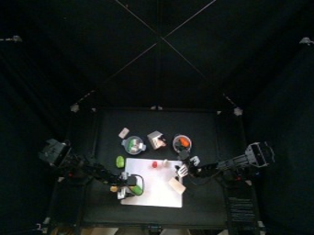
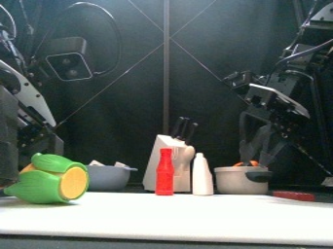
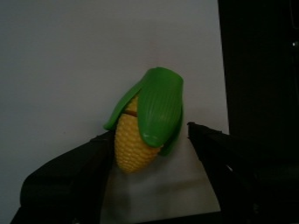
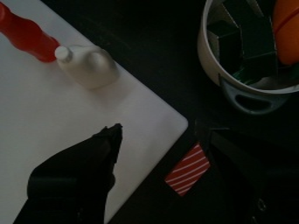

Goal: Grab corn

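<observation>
The corn (image 3: 142,122) lies on the white board (image 3: 70,61), a yellow cob half wrapped in a bright green husk. My left gripper (image 3: 149,147) is open, with a jaw on each side of the cob's yellow end and a little room only on the right. In the front view the corn (image 2: 53,179) is at the far left, yellow end facing right. From above, the corn (image 1: 131,182) sits at the board's left edge under the left gripper (image 1: 121,184). My right gripper (image 4: 163,140) hangs open and empty over the board's corner.
At the back stand a red bottle (image 2: 166,171), a white bottle (image 2: 202,175) and a white knife block (image 2: 169,154), flanked by a grey bowl (image 2: 109,176) and another bowl (image 2: 240,178). A red-striped piece (image 4: 187,171) lies on the black table beside the board.
</observation>
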